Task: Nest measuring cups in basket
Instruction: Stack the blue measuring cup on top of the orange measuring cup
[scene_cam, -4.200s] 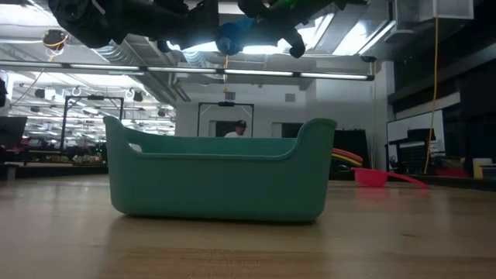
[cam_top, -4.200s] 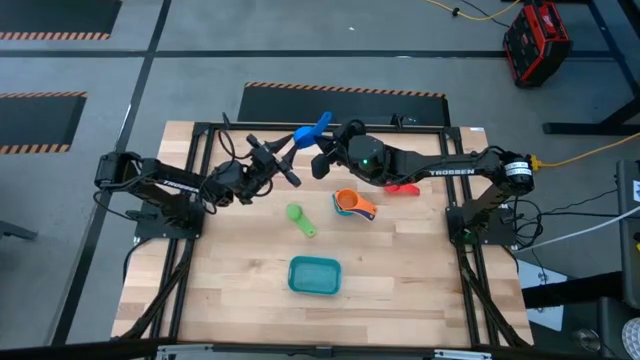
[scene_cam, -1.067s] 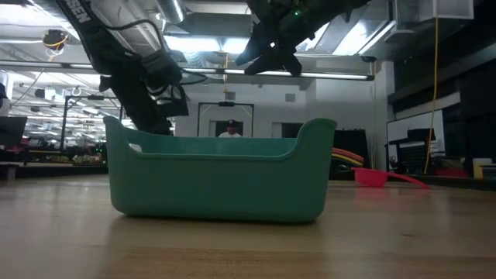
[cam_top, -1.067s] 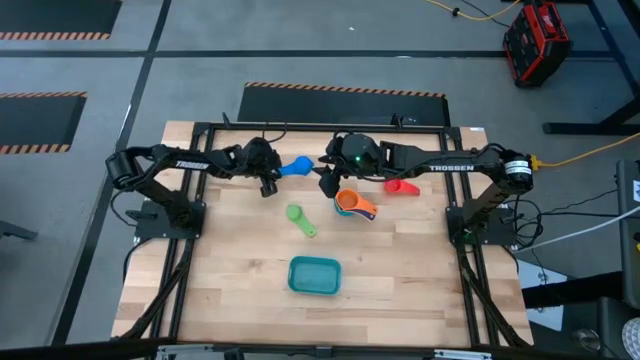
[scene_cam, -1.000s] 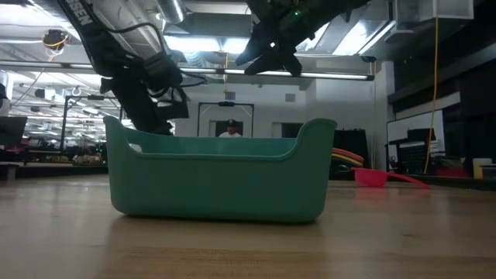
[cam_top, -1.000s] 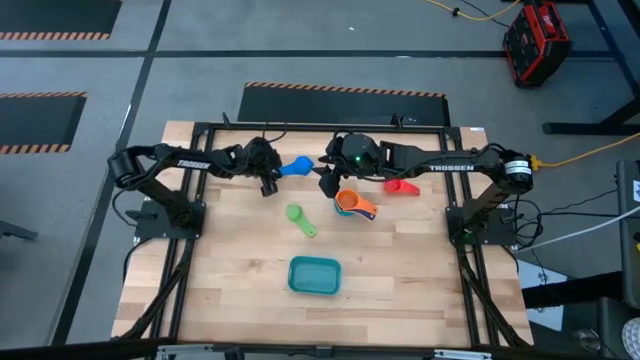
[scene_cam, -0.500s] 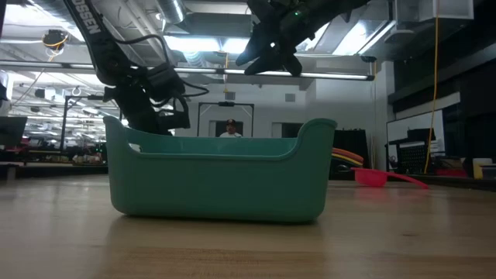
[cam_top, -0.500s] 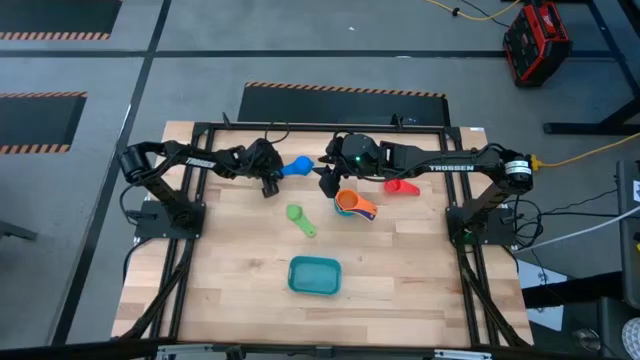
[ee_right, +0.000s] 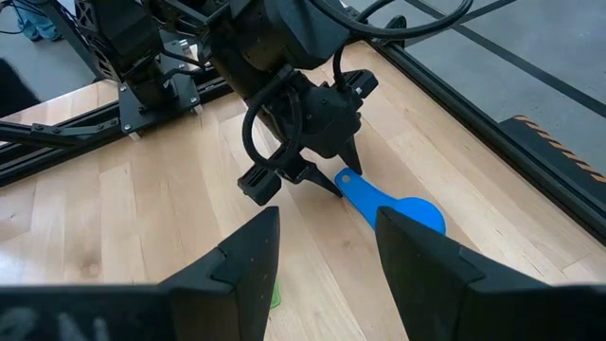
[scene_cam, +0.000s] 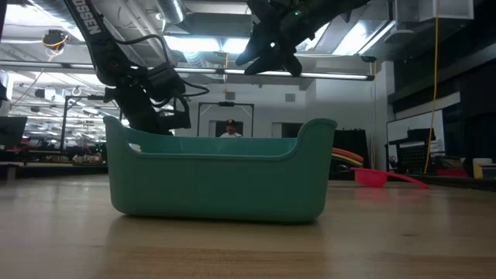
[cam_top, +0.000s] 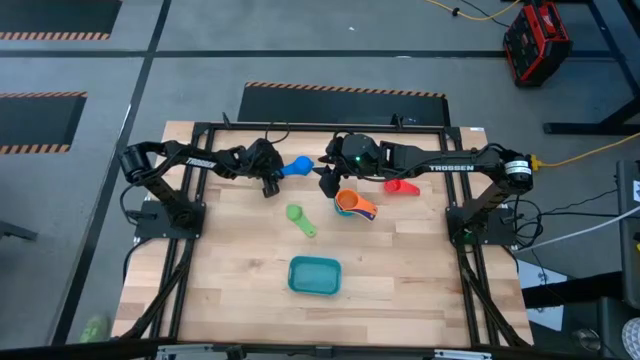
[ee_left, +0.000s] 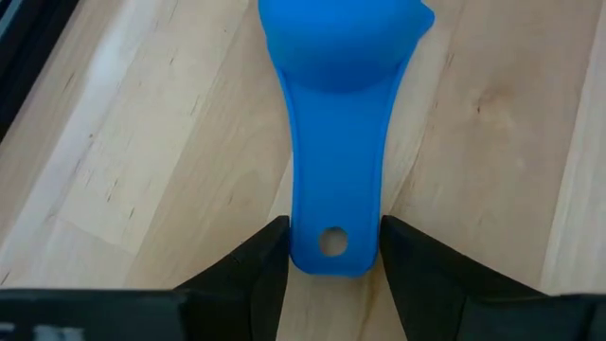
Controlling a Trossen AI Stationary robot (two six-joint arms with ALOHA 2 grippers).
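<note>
My right gripper (ee_right: 320,248): fingers apart, nothing between them, hovering above wooden table (ee_right: 142,227). Ahead of my fingers, blue measuring cup (ee_right: 390,204) lies on table, bowl nearer me, handle pointing away toward left gripper (ee_right: 324,180). Left gripper's fingertips straddle handle end; can't tell whether they touch it. Left arm's base (ee_right: 142,57) farther off behind it. Sliver of green (ee_right: 274,296) just beside my finger, low on table.

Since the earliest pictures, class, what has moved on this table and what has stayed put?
The blue cup came down from mid-air between both grippers onto the table's far edge. The left gripper straddles its handle. The right gripper let go and hangs nearby. Green cup, orange stack, red cup and basket stayed.
</note>
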